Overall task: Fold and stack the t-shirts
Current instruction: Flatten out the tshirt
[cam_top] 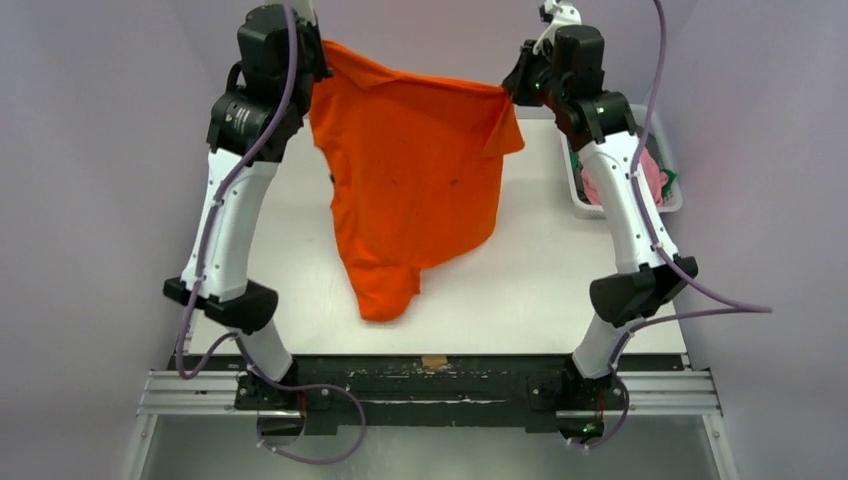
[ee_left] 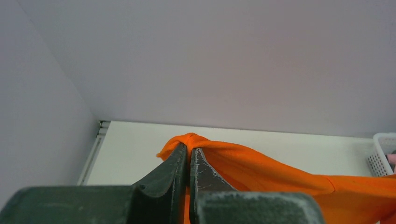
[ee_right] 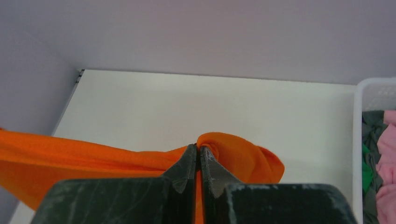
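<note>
Both arms are up high, and the orange t-shirt (cam_top: 415, 180) hangs between them like a banner! The left hand (ee_left: 189, 148) is pressed together on a bunched corner of the cloth; the wrist view shows a knot of orange squeezed right at the fingertips. The right hand (ee_right: 197, 148) does the same on the other side, pinching a rolled fold of orange fabric, jaws all but closed.

The top edge of the shirt runs between the two hands, sagging a little. One sleeve flaps out near the right hand. The body drapes down over the middle of the bench (cam_top: 540, 270), and its lower end looks crumpled against the surface towards the near edge.

So where does the job stand? Early, by my reading. Nothing folded lies on the bench, and there is no stack anywhere in view. This shirt is lifted and spread but not yet laid flat, so every fold on it is to come. Over at the far right sits the white mesh basket (ee_right: 359, 121), with a pink shirt (ee_right: 387, 154) and a dark green shirt (ee_right: 371, 126) heaped inside, waiting their turn.
</note>
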Tool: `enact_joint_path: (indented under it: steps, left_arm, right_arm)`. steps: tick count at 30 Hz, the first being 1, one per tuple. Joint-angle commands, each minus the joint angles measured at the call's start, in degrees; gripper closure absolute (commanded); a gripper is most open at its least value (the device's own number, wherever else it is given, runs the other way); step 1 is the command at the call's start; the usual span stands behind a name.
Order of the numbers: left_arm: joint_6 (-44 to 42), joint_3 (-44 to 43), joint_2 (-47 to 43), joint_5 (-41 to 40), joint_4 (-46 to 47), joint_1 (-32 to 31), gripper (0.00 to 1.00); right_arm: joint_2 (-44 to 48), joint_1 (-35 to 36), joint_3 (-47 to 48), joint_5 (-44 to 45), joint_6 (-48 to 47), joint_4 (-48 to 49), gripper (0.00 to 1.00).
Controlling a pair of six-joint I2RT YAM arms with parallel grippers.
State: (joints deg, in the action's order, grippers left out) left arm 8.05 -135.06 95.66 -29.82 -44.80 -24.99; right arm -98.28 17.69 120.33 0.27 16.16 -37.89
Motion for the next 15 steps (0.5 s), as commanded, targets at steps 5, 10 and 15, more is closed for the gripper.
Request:
enact_joint_path:
  steps: [5, 10, 15]
  left_arm:
    - [-7.4, -0.6, -9.9, 4.1, 8.3, 1.8, 1.00]
    - [-5.8, 25.4, -22.7, 9.2, 10.7, 1.7, 1.00]
    - [7.3, 61.7, -39.2, 10.8, 16.6, 1.2, 1.00]
  right_arm:
    - [3.5, -0.3, 13.0, -1.2, -7.0, -4.0, 1.00]
    - [11.8, -0.2, -4.8, -0.6, -8.4, -7.8, 1.00]
    - [20.4, 3.6, -29.5, 6.2, -6.4, -8.7, 1.00]
